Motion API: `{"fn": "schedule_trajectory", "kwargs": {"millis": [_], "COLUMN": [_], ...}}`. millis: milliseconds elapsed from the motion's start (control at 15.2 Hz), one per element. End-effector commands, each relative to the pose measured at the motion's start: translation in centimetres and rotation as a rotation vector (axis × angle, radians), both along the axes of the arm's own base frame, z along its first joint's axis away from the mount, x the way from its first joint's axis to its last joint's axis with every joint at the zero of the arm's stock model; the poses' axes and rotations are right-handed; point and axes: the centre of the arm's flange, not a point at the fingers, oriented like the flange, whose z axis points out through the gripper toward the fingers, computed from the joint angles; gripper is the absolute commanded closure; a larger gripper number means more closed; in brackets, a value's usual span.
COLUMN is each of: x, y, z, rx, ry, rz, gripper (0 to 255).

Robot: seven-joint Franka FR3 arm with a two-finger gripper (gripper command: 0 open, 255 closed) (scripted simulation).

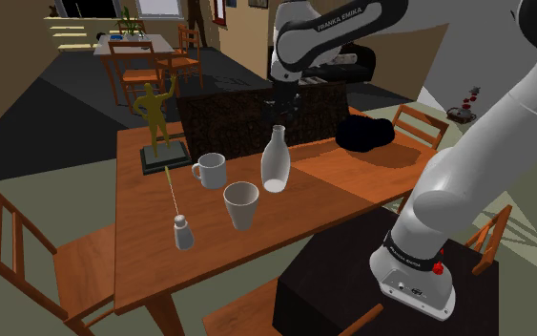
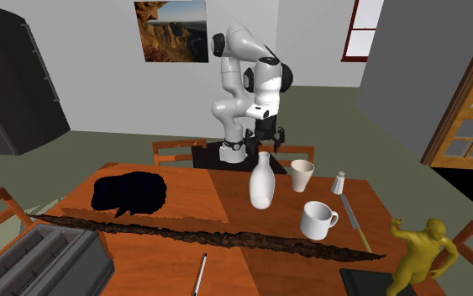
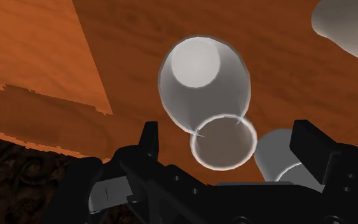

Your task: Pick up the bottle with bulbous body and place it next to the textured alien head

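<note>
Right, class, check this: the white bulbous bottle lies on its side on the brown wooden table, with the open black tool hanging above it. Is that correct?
No. The white bulbous bottle is not on its side: it stands upright on the brown wooden table, as the shoulder view shows. The rest holds: the open black tool hangs above it.

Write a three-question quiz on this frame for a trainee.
1. True or false: the gripper is shut on the bottle.
2. In the shoulder view, on which side of the bottle does the black lump lie? A) left B) right C) directly in front
3. Fill in: the vessel with a handle is the ____.
Key: 1 false, the gripper is open above the bottle; 2 B; 3 mug.
</note>
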Motion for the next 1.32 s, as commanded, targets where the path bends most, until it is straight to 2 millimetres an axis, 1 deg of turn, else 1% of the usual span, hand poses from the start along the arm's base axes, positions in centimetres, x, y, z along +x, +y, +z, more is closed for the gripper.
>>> {"fn": "schedule_trajectory", "kwargs": {"millis": [0, 330, 792, 858, 1254], "x": [0.2, 0.3, 0.3, 0.3, 0.3], "y": [-0.1, -0.1, -0.1, -0.1, -0.1], "z": [-1.2, -3.6, -3.6, -3.6, -3.6], "rx": [0.001, 0.001, 0.001, 0.001, 0.001], "ry": [-0.002, -0.002, -0.002, -0.002, -0.002], "rz": [-0.001, -0.001, -0.001, -0.001, -0.001], "gripper": [0, 0, 0, 255, 255]}}
